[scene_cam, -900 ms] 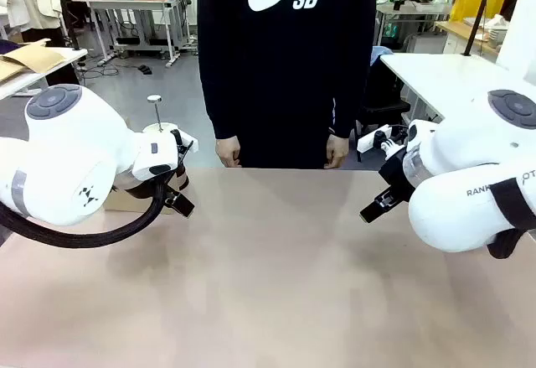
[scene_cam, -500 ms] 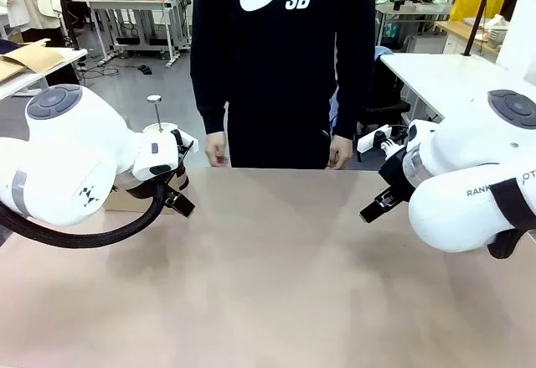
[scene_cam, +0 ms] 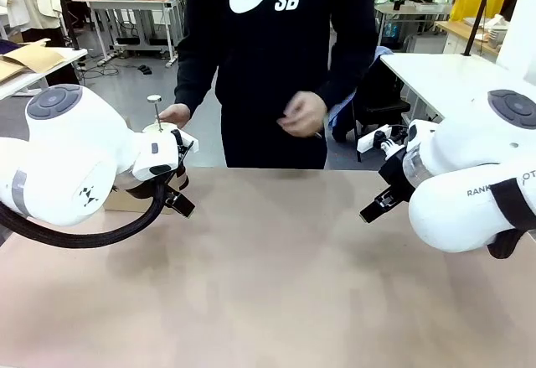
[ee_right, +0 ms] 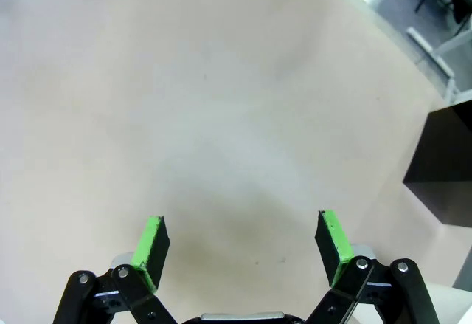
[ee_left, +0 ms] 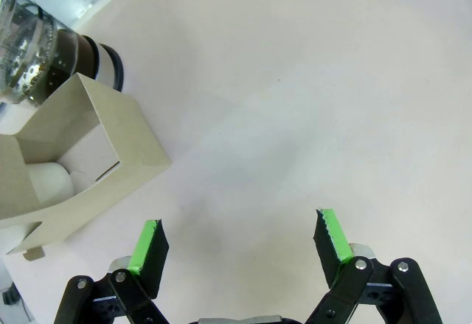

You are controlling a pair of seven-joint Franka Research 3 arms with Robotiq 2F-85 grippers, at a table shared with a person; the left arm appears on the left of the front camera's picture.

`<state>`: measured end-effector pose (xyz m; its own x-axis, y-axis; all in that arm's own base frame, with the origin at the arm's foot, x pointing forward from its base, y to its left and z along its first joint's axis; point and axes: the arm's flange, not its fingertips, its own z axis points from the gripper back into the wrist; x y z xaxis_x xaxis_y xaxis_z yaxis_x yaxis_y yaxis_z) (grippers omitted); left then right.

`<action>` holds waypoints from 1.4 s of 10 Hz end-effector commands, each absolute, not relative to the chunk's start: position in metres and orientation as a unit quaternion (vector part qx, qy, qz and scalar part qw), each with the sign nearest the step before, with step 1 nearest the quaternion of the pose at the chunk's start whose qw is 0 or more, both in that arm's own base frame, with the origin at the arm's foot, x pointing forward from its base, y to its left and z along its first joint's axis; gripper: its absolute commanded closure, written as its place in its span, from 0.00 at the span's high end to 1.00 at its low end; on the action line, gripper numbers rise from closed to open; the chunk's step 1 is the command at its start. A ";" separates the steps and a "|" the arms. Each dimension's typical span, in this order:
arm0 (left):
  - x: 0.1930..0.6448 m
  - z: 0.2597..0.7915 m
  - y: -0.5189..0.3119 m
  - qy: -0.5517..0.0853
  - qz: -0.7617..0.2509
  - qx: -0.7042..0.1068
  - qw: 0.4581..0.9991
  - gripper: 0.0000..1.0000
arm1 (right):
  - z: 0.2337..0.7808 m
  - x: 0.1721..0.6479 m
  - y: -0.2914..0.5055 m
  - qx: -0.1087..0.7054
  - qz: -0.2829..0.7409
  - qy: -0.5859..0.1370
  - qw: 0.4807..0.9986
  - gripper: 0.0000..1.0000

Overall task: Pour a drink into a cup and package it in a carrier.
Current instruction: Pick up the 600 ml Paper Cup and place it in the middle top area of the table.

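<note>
Hovering over the pale table [ee_left: 310, 80], the left gripper [ee_left: 240, 239] has its pads spread wide. Beside it sits the cardboard carrier [ee_left: 110, 136], a white cup [ee_left: 51, 181] in one compartment. Behind, a glass pitcher [ee_left: 26, 21] holds dark brown drink [ee_left: 70, 47]. The right gripper [ee_right: 242, 241] is likewise spread, near a black box [ee_right: 442, 169].

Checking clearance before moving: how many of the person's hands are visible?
2. One hand is at the far edge behind the left arm; the other hand is raised before the person's torso.
</note>
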<state>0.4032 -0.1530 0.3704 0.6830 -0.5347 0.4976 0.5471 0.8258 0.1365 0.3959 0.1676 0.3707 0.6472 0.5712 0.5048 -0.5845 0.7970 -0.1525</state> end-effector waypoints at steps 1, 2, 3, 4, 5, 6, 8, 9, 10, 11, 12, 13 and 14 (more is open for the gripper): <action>0.403 0.370 -0.152 -0.268 -0.294 -0.012 0.917 1.00 | 0.399 0.427 0.171 0.019 0.318 -0.285 0.904 1.00; 0.403 0.370 -0.152 -0.268 -0.294 -0.012 0.917 1.00 | 0.439 0.455 0.167 0.024 0.314 -0.296 0.902 1.00; 0.403 0.370 -0.152 -0.268 -0.294 -0.012 0.917 1.00 | 0.484 0.476 0.157 0.025 0.317 -0.304 0.898 1.00; 0.403 0.370 -0.152 -0.268 -0.294 -0.012 0.917 1.00 | 0.529 0.494 0.145 0.038 0.323 -0.313 0.893 1.00; 0.403 0.370 -0.152 -0.268 -0.294 -0.012 0.917 1.00 | 0.578 0.507 0.124 0.049 0.349 -0.310 0.883 1.00; 0.403 0.370 -0.152 -0.268 -0.294 -0.012 0.917 1.00 | 0.617 0.521 0.095 0.072 0.370 -0.305 0.874 1.00; 0.403 0.370 -0.152 -0.268 -0.294 -0.012 0.917 1.00 | 0.659 0.536 0.018 0.143 0.438 -0.304 0.834 1.00; 0.403 0.370 -0.152 -0.268 -0.294 -0.012 0.917 1.00 | 0.660 0.548 -0.034 0.197 0.486 -0.299 0.797 1.00; 0.403 0.370 -0.152 -0.268 -0.294 -0.012 0.917 1.00 | 0.650 0.549 -0.070 0.212 0.521 -0.294 0.773 1.00; 0.403 0.370 -0.152 -0.268 -0.294 -0.012 0.917 1.00 | 0.634 0.550 -0.103 0.240 0.532 -0.309 0.751 1.00; 0.403 0.370 -0.152 -0.268 -0.294 -0.012 0.917 1.00 | 0.609 0.547 -0.133 0.265 0.539 -0.334 0.726 1.00; 0.403 0.370 -0.152 -0.268 -0.294 -0.012 0.917 1.00 | 0.588 0.547 -0.147 0.281 0.530 -0.344 0.722 1.00; 0.403 0.370 -0.152 -0.268 -0.294 -0.012 0.917 1.00 | 0.577 0.547 -0.151 0.285 0.511 -0.357 0.728 1.00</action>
